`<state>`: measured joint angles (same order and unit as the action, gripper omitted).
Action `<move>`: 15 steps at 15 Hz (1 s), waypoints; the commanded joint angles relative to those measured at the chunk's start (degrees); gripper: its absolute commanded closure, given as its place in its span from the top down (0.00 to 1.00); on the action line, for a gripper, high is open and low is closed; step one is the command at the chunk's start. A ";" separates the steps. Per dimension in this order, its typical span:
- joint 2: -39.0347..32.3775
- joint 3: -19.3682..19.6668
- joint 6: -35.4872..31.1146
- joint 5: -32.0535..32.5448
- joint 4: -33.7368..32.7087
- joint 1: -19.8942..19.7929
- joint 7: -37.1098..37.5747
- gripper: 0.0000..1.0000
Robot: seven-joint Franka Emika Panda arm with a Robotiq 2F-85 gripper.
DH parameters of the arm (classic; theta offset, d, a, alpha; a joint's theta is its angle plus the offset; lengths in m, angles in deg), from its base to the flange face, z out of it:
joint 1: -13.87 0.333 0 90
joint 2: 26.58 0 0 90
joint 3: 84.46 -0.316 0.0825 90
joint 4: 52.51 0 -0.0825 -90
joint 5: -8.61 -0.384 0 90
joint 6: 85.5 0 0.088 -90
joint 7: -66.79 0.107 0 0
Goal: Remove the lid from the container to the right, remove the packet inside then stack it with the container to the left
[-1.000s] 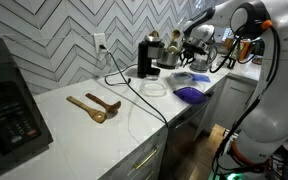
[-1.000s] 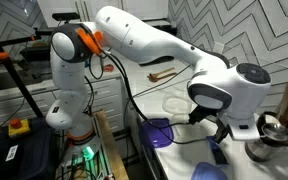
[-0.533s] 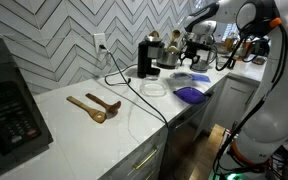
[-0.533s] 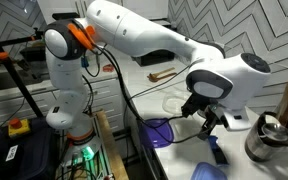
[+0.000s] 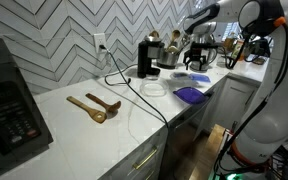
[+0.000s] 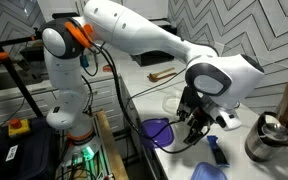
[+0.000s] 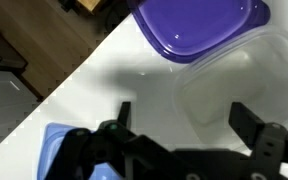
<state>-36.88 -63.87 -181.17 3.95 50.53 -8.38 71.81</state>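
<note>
My gripper (image 7: 184,115) hangs open over the white counter with nothing between its fingers. In the wrist view, a clear low container (image 7: 234,85) lies just beyond the fingertips. A dark purple flat piece (image 7: 199,28) overlaps its far edge. The pale blue lid (image 7: 56,152) lies flat on the counter at the lower left, beside the gripper body. In both exterior views the gripper (image 5: 197,58) (image 6: 189,132) hovers near the counter's end, above the purple piece (image 5: 189,94) (image 6: 159,132) and the pale blue lid (image 5: 194,77). A blue packet shows on the counter near the gripper.
Two wooden spoons (image 5: 94,105) and a black cable (image 5: 134,95) lie mid-counter. A black appliance (image 5: 9,100) stands at the near end. A coffee machine (image 5: 147,58) and metal pots (image 5: 172,50) sit by the tiled wall. A kettle (image 6: 269,140) stands close to the gripper.
The jaws have gone from nearly shut to wide open. The wrist has swung sideways over the counter's end, and the pale blue lid lies free on the counter.
</note>
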 commanded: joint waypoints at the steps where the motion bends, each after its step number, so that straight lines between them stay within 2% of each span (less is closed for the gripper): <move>1: -0.50 -0.31 -4.05 0.47 2.81 -0.16 -3.59 1.00; 6: -3.15 -1.00 -5.77 -4.04 3.50 -0.72 -6.07 1.00; 7: -3.71 -1.07 -5.61 -4.43 3.38 -0.77 -6.22 0.76; 8: -4.18 -1.14 -5.11 -4.78 3.22 -0.80 -6.38 0.75; 9: -4.65 -1.20 -4.90 -4.91 3.05 -0.87 -6.88 0.68; 15: -4.04 -1.33 -4.02 -4.94 2.79 -0.41 -6.15 0.19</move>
<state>-41.97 -64.78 -185.52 -0.66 53.02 -8.47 65.77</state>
